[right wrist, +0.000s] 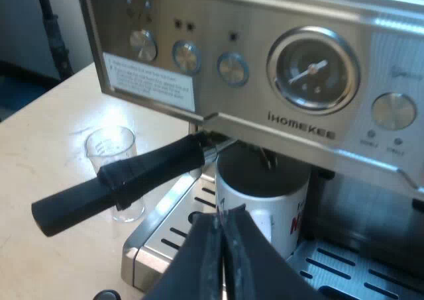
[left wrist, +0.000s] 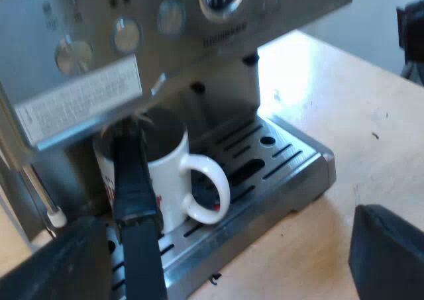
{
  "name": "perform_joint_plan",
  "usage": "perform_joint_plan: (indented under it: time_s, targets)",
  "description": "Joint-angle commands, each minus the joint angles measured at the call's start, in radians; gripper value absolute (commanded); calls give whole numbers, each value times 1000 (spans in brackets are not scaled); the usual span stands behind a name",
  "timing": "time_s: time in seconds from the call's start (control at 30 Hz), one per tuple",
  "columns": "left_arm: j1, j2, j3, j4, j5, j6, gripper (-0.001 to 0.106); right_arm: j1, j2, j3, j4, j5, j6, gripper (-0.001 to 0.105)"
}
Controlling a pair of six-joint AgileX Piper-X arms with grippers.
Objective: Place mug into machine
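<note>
White ceramic mug (left wrist: 171, 181) sits on the machine's drip tray (left wrist: 311, 171), under the holder handle (left wrist: 136, 207). Left gripper (left wrist: 228, 237) is wide open and empty, near the tray. Right gripper (right wrist: 224, 224) is pinched together, empty, facing the mug. Mug probably rigid, glazed-slippery, breakable; grasp its wall or loop (left wrist: 222, 181).

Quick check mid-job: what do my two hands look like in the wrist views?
Both are plain black. The left hand has two broad, blocky matte fingers. The right hand has two long, flat fingers, narrowing toward the tips. No markings show on either.
</note>
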Motion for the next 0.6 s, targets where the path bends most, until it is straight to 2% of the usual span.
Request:
perform_joint_plan:
  time_s: [0.03, 0.17, 0.33, 0.6]
  targets:
    - [-5, -2, -35, -12, 7, -14, 102, 2, -17, -9, 0, -8, -2, 0]
    - [-5, -2, -63, -18, 3, -10, 102, 2, -16, -9, 0, -70, -2, 0]
    - [-5, -2, -66, -54, -21, -11, 102, 2, -10, -9, -4, -89, -2, 0]
    - [-5, -2, -66, -72, -17, -11, 102, 2, 48, -9, -113, -131, -2, 0]
